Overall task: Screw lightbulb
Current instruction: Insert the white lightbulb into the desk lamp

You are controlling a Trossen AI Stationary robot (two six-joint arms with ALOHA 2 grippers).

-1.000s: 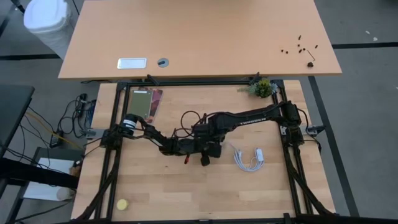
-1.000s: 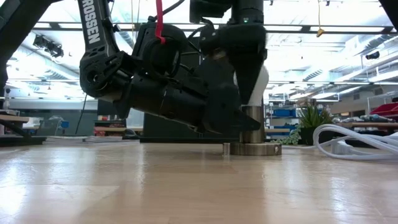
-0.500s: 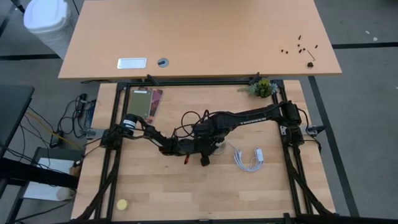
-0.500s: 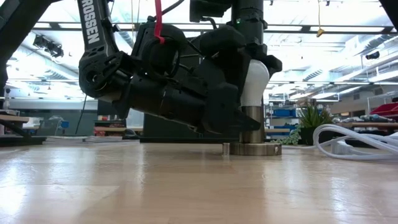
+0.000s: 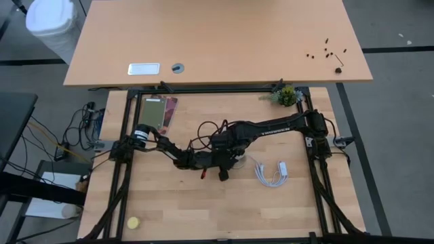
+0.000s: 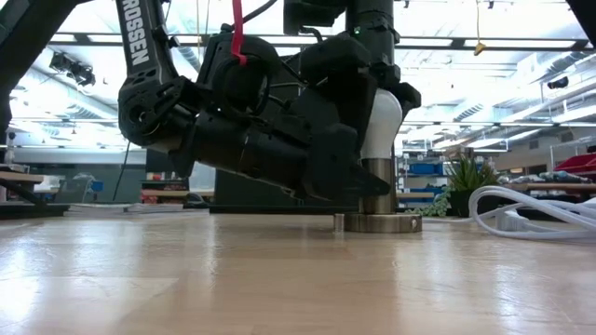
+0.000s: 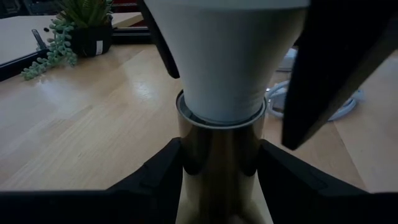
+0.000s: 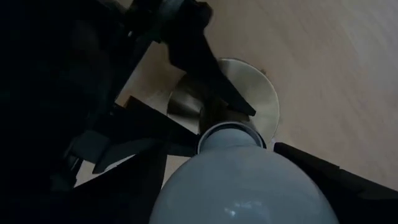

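Bulb (image 6: 380, 119) seated upright in socket (image 7: 221, 162) at mid-desk; left gripper (image 7: 219, 163) clamps socket, right gripper (image 6: 372, 79) spread loosely around bulb; risk: cross-threading or tipping if regrasp lands off-centre.

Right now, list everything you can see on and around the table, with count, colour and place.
lightbulb: one, white, upright in the socket.
socket: one, silvery, mid-table on a round base.
cable: one bundle, white, right of the socket.
plant: one, green, far right corner.
ball: one, yellow, near left corner.
booklet: one, green and pink, far left.
left hand: shut on the socket's stem.
right hand: fingers open, either side of the lightbulb.
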